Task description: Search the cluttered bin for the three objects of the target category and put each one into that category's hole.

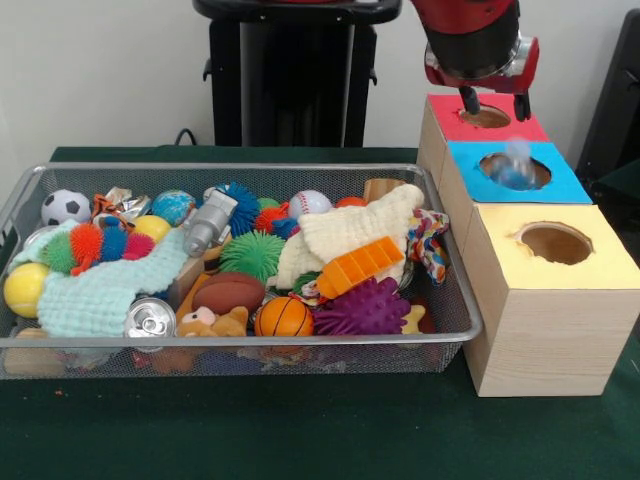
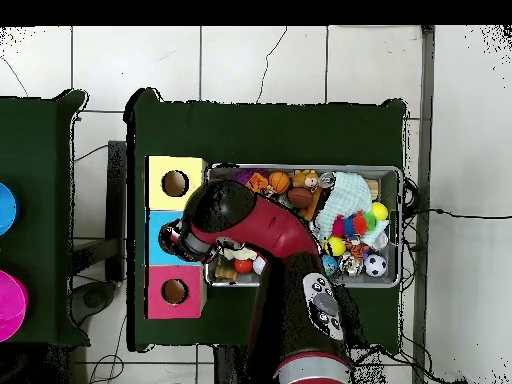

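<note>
Wrapper (image 1: 517, 160) at blue box (image 1: 560, 187) hole, beneath open hand (image 1: 494, 102).

The red and black gripper (image 1: 494, 100) hangs with its fingers spread above three wooden boxes. A blurred, translucent blue-white plastic wrapper (image 1: 516, 163) sits at the hole of the blue-topped box (image 1: 570, 186), between the red-topped box (image 1: 443, 117) and the yellow-topped box (image 1: 610, 262). Beside them, the silver wire-mesh bin (image 1: 462, 310) is crowded with toys.
</note>
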Controlling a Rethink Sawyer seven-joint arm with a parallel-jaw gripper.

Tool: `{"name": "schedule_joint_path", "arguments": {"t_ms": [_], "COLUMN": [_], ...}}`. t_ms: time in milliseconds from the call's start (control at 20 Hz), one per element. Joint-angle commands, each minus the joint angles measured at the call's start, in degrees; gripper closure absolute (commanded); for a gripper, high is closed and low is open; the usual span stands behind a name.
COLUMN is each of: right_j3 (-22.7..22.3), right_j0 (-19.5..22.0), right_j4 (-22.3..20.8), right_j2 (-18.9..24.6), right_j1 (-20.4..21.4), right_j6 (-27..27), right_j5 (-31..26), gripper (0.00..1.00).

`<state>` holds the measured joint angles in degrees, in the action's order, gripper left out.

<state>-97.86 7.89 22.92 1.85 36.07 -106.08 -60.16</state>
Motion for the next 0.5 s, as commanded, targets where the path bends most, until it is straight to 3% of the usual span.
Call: {"name": "schedule_joint_path", "arguments": {"t_ms": [50,250,500], "right_j3": [-1.86,-2.42,1.62], "right_j0": [0.26,0.86,0.91], "right_j4": [-5.67,-8.68,-14.01], "right_j2": [1.24,1.26,0.64], "right_j1": [3.25,4.42,2.92], "right_j6": [0.24,0.69,0.63], "right_j5": [11.44,15.72,18.45], "gripper": [0.0,0.0,0.0]}}
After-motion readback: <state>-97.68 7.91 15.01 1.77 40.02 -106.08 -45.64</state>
